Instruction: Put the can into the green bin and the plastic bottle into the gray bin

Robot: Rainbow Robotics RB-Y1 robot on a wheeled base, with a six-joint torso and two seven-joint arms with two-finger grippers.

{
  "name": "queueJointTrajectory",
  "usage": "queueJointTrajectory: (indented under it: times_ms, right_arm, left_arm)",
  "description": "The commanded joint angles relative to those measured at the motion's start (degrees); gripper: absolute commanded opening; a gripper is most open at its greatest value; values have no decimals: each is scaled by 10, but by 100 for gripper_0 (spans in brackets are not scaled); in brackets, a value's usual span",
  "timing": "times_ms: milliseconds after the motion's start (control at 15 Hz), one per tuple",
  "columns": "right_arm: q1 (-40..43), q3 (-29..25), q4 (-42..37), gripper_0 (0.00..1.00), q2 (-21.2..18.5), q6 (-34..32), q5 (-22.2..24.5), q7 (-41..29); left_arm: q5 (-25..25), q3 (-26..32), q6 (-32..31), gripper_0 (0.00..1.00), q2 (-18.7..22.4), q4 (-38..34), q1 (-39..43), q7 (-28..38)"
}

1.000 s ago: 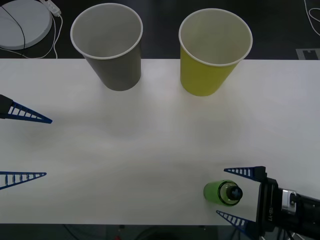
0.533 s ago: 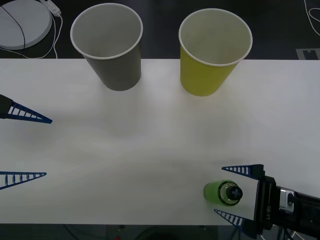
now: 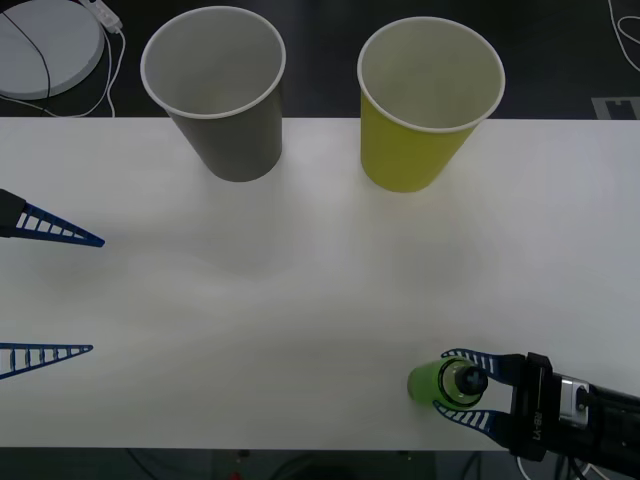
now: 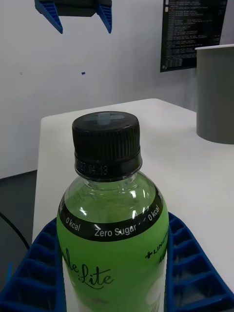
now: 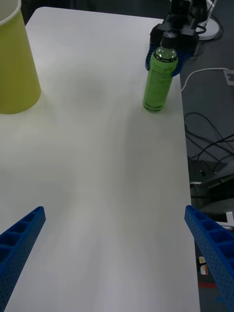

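Observation:
The plastic bottle point(image 3: 425, 383) stands upright near the table's front right edge, green drink inside and a black cap on top. My right gripper point(image 3: 443, 382) is closing on the plastic bottle, its blue fingers point(image 4: 41, 273) pressing both sides of the body point(image 4: 113, 239) below the cap. Across the table, my left gripper point(image 3: 97, 295) hangs open and holds nothing. At the back stand the gray bin point(image 3: 225, 110) on the left and the green bin point(image 3: 420, 130) on the right, both upright. The can is out of view.
A white round device point(image 3: 45, 45) with a cable lies off the table's back left corner. The white table point(image 3: 300, 300) spreads wide between bottle and bins. The table's front edge runs just in front of the bottle. Cables point(image 5: 209, 141) lie on the floor beside the table.
My right gripper's fingers have drawn together from wide open onto the bottle's sides. The bottle, the bins and the left gripper have stayed in place.

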Motion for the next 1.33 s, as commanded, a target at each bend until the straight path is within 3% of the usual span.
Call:
queueJointTrajectory:
  times_ms: [67, 467, 1000, 1333]
  right_arm:
    - [1, -1, 0, 0, 0, 0, 0, -1]
    - [9, -12, -12, 0, -10, 7, -8, -16]
    - [148, -100, -270, 0, -83, 191, -4, -118]
    - [227, -187, -398, 0, -90, 275, 60, -243]
  left_arm:
    - [0, 0, 0, 100, 0, 0, 0, 0]
    - [0, 0, 0, 100, 0, 0, 0, 0]
    - [0, 0, 0, 100, 0, 0, 0, 0]
    - [0, 0, 0, 100, 0, 0, 0, 0]
